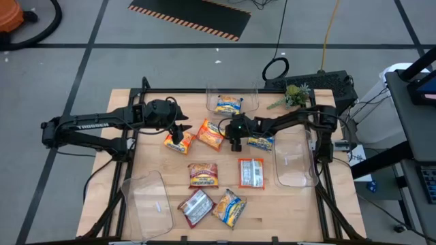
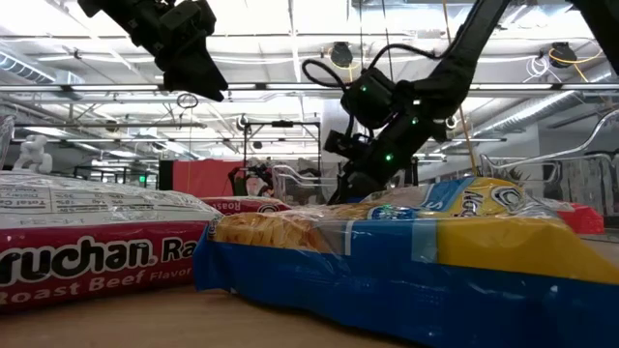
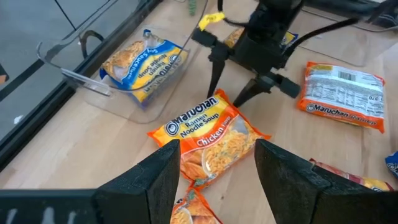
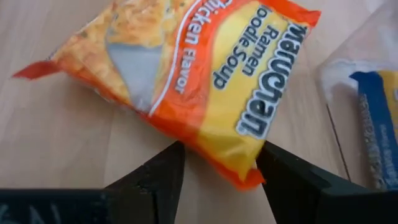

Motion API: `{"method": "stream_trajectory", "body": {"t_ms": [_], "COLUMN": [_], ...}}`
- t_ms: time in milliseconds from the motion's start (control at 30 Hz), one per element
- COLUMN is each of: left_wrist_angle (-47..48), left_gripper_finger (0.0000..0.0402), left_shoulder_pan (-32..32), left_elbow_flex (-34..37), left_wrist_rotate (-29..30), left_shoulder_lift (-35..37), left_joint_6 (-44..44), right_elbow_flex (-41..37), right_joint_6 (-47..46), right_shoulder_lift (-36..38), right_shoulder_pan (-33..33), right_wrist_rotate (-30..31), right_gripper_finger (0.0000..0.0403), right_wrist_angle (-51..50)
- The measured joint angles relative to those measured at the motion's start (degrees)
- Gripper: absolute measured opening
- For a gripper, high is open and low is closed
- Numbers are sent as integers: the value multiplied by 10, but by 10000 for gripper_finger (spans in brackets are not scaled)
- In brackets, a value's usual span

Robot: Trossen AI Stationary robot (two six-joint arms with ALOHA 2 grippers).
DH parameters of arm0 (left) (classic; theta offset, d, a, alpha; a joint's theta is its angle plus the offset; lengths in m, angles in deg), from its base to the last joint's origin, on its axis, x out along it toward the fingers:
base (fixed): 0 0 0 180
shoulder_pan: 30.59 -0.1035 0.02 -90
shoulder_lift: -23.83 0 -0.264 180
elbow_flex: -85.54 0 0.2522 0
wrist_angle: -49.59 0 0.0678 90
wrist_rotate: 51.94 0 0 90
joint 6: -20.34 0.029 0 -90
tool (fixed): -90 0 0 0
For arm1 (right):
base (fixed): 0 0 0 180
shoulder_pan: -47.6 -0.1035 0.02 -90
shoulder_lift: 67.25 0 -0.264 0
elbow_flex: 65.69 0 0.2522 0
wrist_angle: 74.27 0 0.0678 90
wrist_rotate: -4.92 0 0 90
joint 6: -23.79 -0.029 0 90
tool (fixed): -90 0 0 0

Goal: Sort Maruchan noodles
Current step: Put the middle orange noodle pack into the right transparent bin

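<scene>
High view: the wooden table (image 1: 300, 204) carries scattered Maruchan noodles. One blue-and-yellow packet (image 1: 227, 104) lies inside the clear bin at the far edge (image 1: 253, 103), while the clear bin at the right (image 1: 294, 162) and the clear bin at the near left (image 1: 146, 203) hold none. The left tool (image 1: 178, 133) hangs over an orange packet (image 1: 180, 142) at the left of the group; the right tool (image 1: 236, 143) hangs just beside the orange chicken packet (image 1: 210, 133) in the middle, with a second blue-and-yellow packet (image 1: 260, 142) on its other side. Nearer the front lie a red-brown packet (image 1: 203, 175), an orange packet turned back-side up (image 1: 251, 172), a silver-and-red packet (image 1: 196, 207) and a third blue-and-yellow packet (image 1: 229, 207). Low view: a roast beef packet (image 2: 92, 253) and a blue-and-yellow packet (image 2: 406, 261) fill the foreground, both arms above them. Left wrist view: the left tool (image 3: 217, 174) has its fingers (image 3: 163, 177) spread, empty, above the edge of the orange chicken packet (image 3: 208, 134); beyond it the right tool (image 3: 231, 93) points down at the table with fingers apart, holding nothing. Right wrist view: the right tool (image 4: 221, 180) stands spread and empty, with a corner of the orange chicken packet (image 4: 205, 68) reaching down between its fingers (image 4: 158, 177), the packet lying flat on the table.
</scene>
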Motion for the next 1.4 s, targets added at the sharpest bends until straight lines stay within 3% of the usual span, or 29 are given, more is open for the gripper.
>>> {"method": "stream_trajectory", "body": {"t_ms": [233, 667, 867, 1400], "left_wrist_angle": [1, -29, -46, -92], "left_gripper_finger": [212, 212, 212, 212], "left_shoulder_pan": [2, 2, 2, 6], "left_elbow_flex": [0, 0, 0, 0], "left_wrist_rotate": [0, 20, 24, 23], "left_shoulder_lift": [0, 0, 0, 0], "left_joint_6": [3, 12, 19, 14], "right_elbow_flex": [0, 0, 0, -1], "right_joint_6": [1, 42, 58, 103], "right_shoulder_lift": [-2, 4, 34, 199], "right_shoulder_pan": [0, 0, -11, -103], "right_wrist_rotate": [-2, 12, 76, 244], "right_gripper_finger": [156, 8, 2, 0], "right_wrist_angle": [9, 19, 6, -70]}}
